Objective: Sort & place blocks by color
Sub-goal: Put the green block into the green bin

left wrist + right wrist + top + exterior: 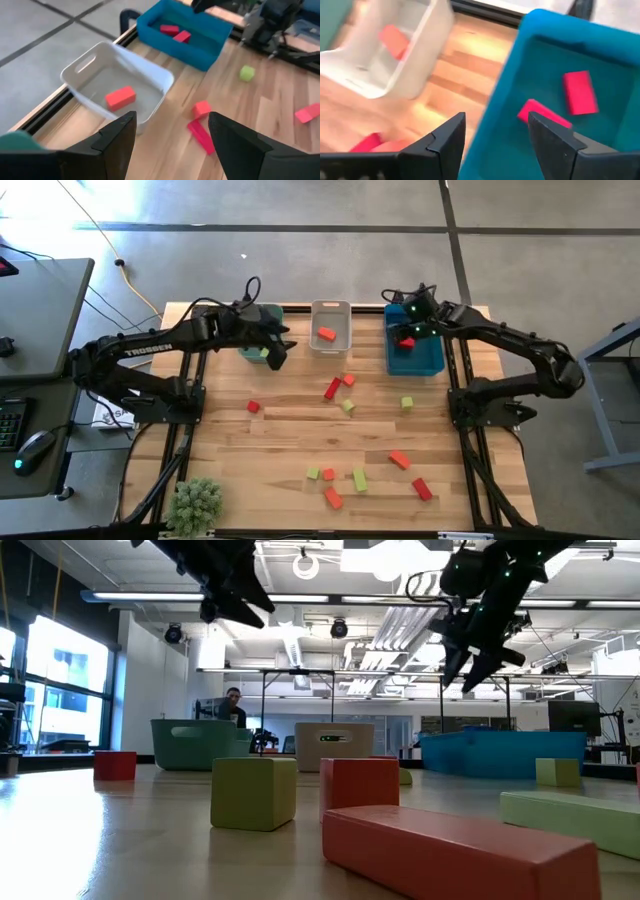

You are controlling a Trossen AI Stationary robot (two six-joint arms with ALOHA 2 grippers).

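Note:
Small blocks in yellow-green, orange-red and deep red lie scattered on the wooden table, among them a deep red cube (253,407), an orange-red bar (332,388) and a yellow-green cube (407,403). The white bin (345,340) holds one orange-red block (120,97). Two deep red blocks (580,92) lie in the blue bin (432,362). A yellow-green block (258,352) sits in the green bin (262,313). My left gripper (277,352) (171,120) hovers open and empty between the green and white bins. My right gripper (408,330) (496,120) hangs open and empty above the blue bin.
The three bins stand in a row along the table's far edge. A small green plant (196,502) stands at the near left corner. Most loose blocks cluster near the table's middle and its near edge (359,479). A person (232,705) shows in the room beyond the table.

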